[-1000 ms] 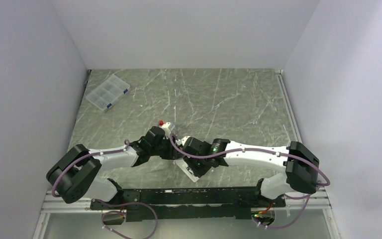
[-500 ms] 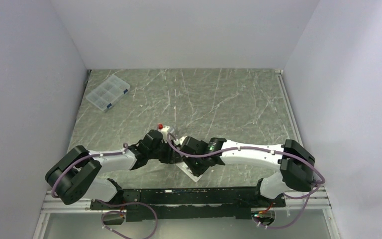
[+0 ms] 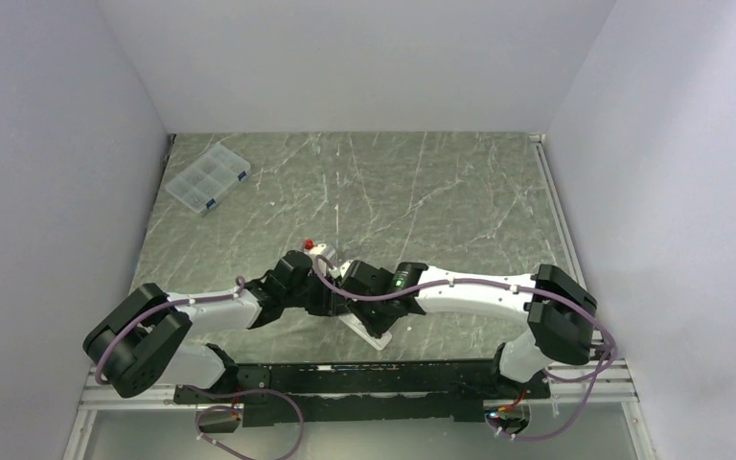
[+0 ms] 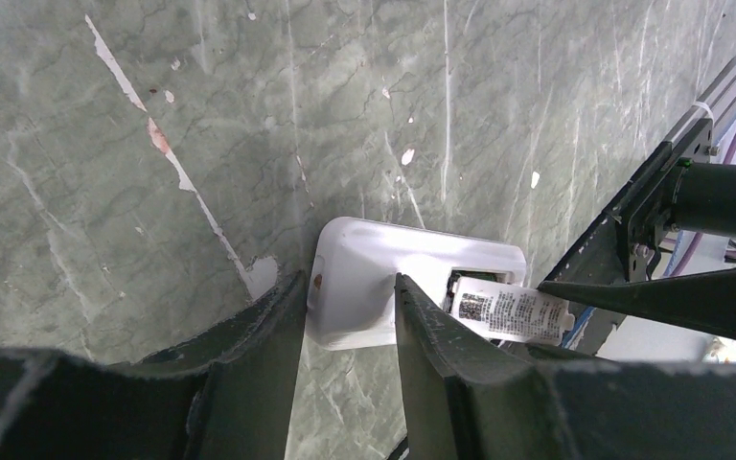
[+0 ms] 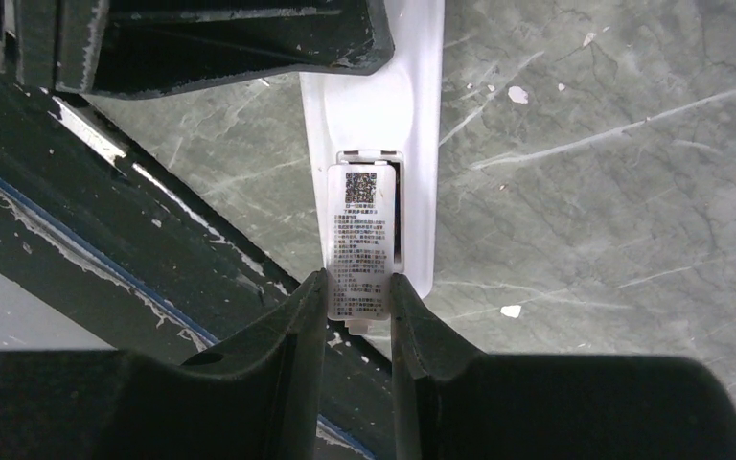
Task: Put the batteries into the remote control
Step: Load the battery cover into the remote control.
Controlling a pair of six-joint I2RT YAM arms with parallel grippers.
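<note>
The white remote control lies back up on the green table near the front rail. It also shows in the right wrist view and the top view. My left gripper is part open around it at one end. My right gripper is shut on the small white flat cover piece, which bears a printed label and lies over the battery recess. The cover piece also shows in the left wrist view. A dark greenish sliver shows in the recess beside the cover piece. No battery is plainly in view.
A clear compartment box with blue clips sits at the far left back of the table. The black front rail runs right beside the remote control and shows in the right wrist view. Grey walls close in both sides.
My right gripper has shifted a little left, toward my left gripper. The left arm has edged slightly toward the front rail. The remote control has stayed by the front rail.
</note>
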